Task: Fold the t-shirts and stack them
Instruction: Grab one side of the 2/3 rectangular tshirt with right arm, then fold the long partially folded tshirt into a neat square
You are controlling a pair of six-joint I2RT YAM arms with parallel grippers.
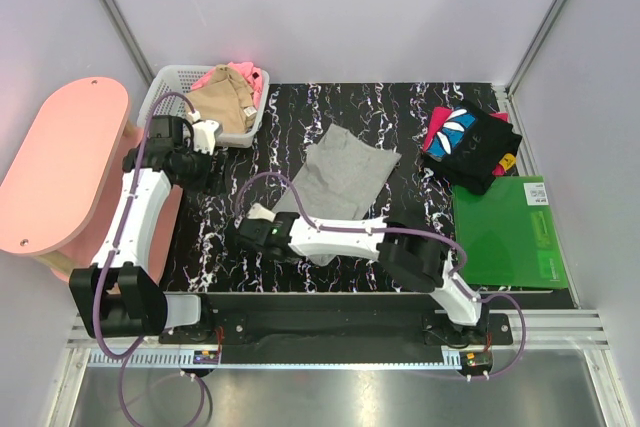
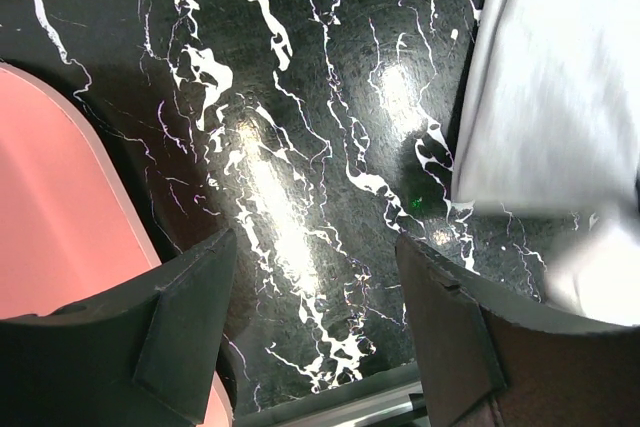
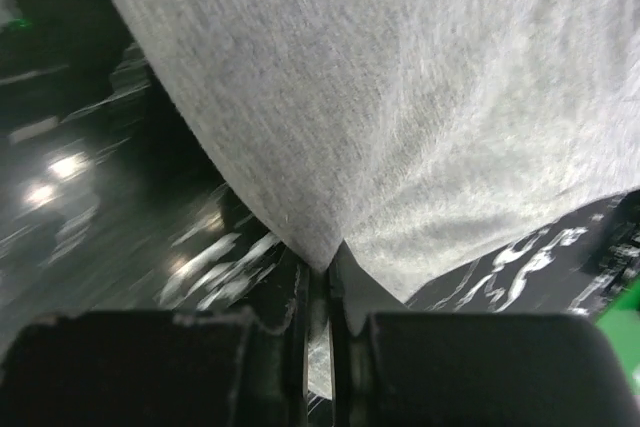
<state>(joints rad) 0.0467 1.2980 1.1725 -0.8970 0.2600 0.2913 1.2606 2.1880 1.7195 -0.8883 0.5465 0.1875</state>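
T-shirts are spread over a black marbled tabletop (image 1: 300,117), which is the widest thing in view. It has bare room between the cloth and the left arm, and also along the near edge. A pink side table (image 1: 65,162) stands off its left side, and a green board (image 1: 510,232) lies flat at the near right.

Next in size is the grey t-shirt (image 1: 345,177), in the middle of the tabletop. Its long axis runs on a diagonal, from the far right down to the near left, and it looks drawn out and not yet flat. The black t-shirt (image 1: 465,142) lies bunched at the far right, just beyond the board. The tan t-shirt (image 1: 225,97) and the pink t-shirt (image 1: 235,69) sit in the white basket (image 1: 165,97) at the far left.

The right claw (image 3: 325,277) is clenched on the near end of the grey t-shirt, so the whole cloth extends away from it toward the far right. The left claw (image 2: 315,317) is released and holds nothing. It hangs over bare tabletop near the basket, with the grey cloth to its right. We judge that the left arm is the free one to take a second corner. The spreading should go toward the bare left side, away from the board.
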